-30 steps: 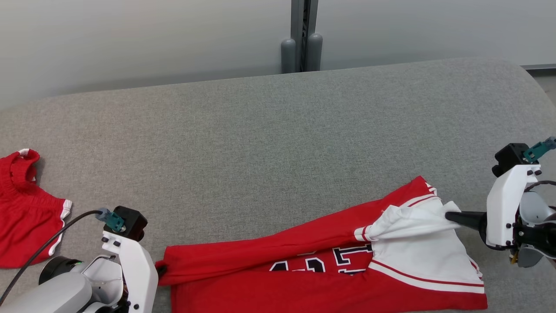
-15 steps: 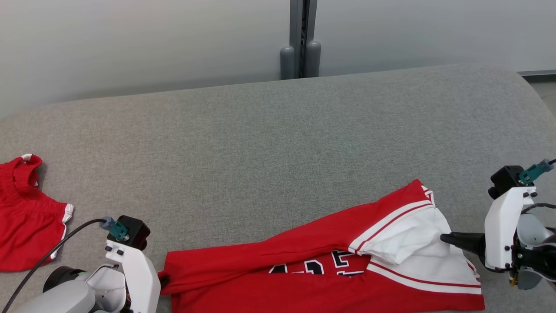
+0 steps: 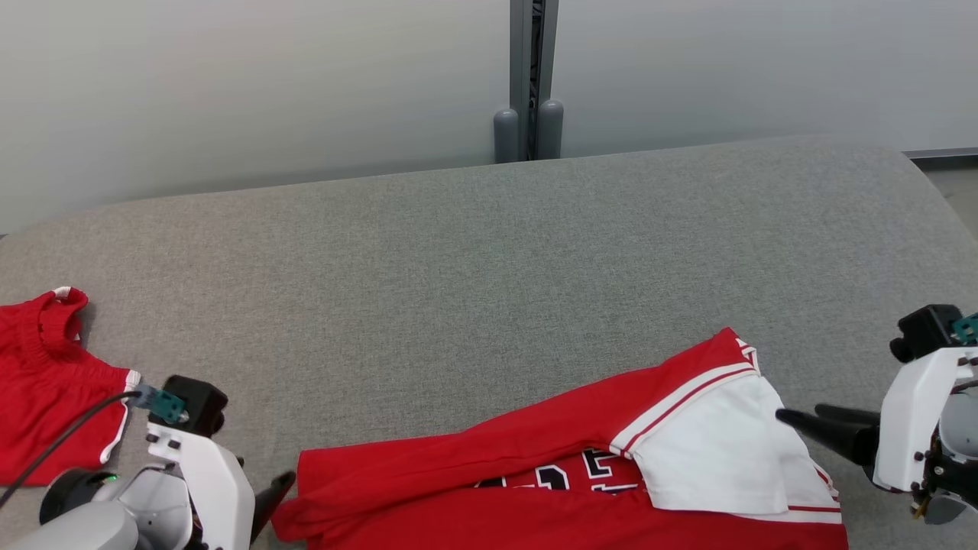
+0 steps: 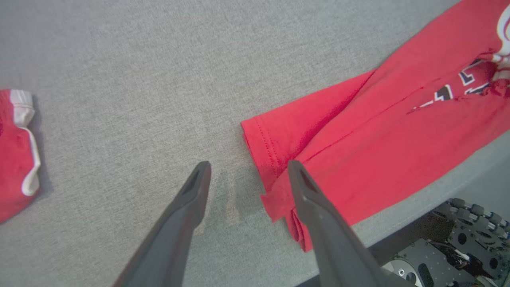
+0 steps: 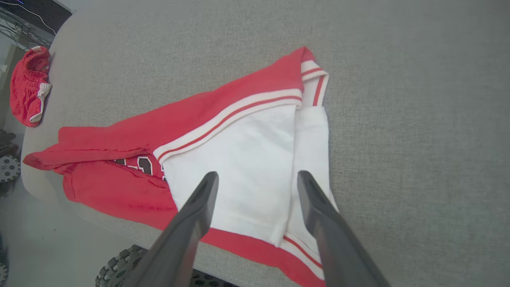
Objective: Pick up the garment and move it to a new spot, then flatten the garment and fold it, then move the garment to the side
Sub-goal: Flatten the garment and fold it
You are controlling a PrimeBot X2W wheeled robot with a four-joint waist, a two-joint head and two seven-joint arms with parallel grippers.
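Observation:
The garment (image 3: 489, 451) is a red jersey with dark lettering and a white, red-striped sleeve panel. It lies loosely folded lengthwise along the near edge of the grey cushion (image 3: 489, 267). My left gripper (image 4: 248, 164) stands open at the garment's (image 4: 358, 151) left hem corner, with nothing between its fingers; the right finger overlaps the hem. In the head view the left gripper (image 3: 284, 480) sits just left of the cloth. My right gripper (image 5: 257, 174) hangs open over the white panel of the garment (image 5: 239, 151), holding nothing. In the head view the right gripper (image 3: 798, 412) is at its right end.
Another red piece of clothing with white trim (image 3: 46, 382) lies crumpled at the far left of the cushion. A grey post (image 3: 529, 122) stands behind the cushion against the wall. The cushion's near edge drops to my wheeled base (image 4: 458, 247).
Both grippers have opened and let go of the garment. The white panel has dropped flat, and both grippers have drawn back slightly. The head camera has tilted, shifting the whole picture.

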